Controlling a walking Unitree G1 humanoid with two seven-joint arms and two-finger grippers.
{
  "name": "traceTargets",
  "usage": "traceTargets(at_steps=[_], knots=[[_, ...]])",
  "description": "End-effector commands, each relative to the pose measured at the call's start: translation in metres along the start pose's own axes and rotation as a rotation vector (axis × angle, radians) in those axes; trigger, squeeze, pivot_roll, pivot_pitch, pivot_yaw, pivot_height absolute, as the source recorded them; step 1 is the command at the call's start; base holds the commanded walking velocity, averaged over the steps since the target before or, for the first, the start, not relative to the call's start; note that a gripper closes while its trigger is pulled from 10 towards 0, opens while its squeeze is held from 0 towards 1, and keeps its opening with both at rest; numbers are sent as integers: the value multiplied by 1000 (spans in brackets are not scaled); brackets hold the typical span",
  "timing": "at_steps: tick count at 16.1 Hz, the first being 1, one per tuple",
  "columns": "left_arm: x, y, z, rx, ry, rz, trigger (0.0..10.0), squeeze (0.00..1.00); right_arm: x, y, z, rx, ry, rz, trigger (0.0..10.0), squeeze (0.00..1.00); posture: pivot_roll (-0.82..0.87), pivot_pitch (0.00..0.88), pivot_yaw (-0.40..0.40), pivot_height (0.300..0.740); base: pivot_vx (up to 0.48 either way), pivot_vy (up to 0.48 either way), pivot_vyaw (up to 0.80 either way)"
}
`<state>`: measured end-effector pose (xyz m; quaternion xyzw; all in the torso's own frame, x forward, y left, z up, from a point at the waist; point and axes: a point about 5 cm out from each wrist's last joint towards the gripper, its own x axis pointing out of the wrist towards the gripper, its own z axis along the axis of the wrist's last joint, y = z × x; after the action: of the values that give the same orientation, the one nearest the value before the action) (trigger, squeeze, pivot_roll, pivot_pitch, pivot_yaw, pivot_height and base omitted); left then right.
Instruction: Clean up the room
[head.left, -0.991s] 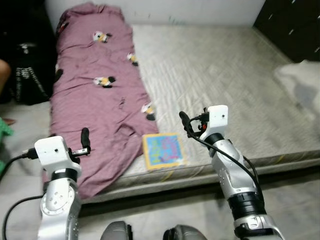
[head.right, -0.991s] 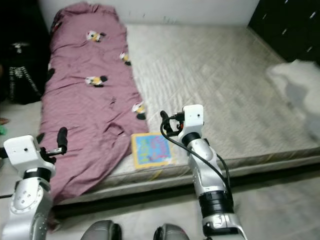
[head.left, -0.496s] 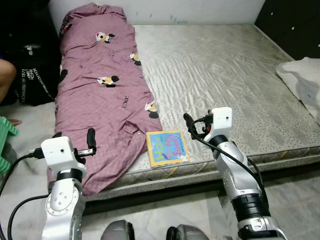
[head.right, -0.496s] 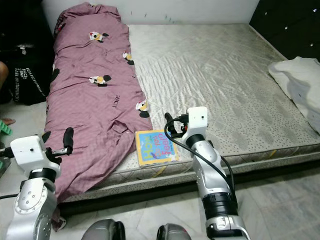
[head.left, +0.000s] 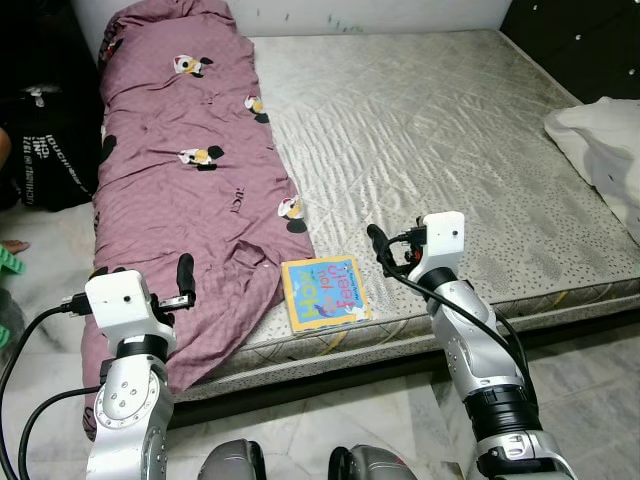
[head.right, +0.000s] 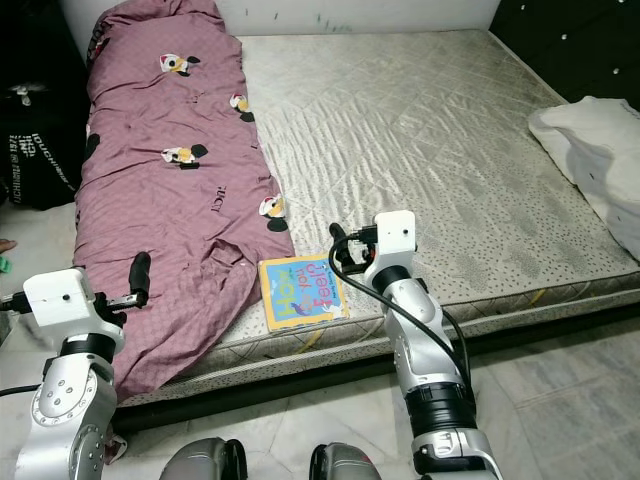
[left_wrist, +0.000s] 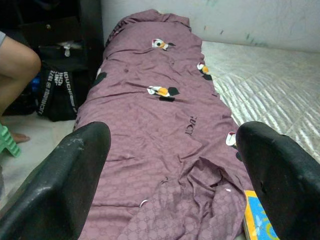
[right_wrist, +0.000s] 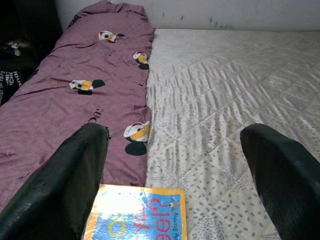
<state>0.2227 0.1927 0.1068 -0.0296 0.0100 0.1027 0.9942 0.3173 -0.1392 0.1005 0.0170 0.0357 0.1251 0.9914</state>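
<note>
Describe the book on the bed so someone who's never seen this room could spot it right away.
Find the bare mattress on a low dark bed base, with a purple blanket along its left side. At the mattress's near edge, beside the blanket's lower end and just left of the right gripper, lies the book. It is flat, square, bright blue and yellow: the only colourful printed thing on the grey mattress.
</note>
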Motion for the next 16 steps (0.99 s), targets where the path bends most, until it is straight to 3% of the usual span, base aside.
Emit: traceTargets(at_steps=[1, 11, 16], knots=[[0, -2, 2, -12, -5, -9, 10000, 0, 1, -1, 3, -9, -11, -2, 10000, 0, 21, 92, -57, 740, 0, 0, 0], [-1, -5, 3, -19, -22, -34, 10000, 0, 1, -1, 3, -12, -12, -2, 10000, 0, 21, 89, -59, 740, 0, 0, 0], [-2, -6, 5, -22, -31, -50, 10000, 0, 1, -1, 2, -11, -12, -1, 10000, 0, 21, 88, -58, 740, 342, 0, 0]])
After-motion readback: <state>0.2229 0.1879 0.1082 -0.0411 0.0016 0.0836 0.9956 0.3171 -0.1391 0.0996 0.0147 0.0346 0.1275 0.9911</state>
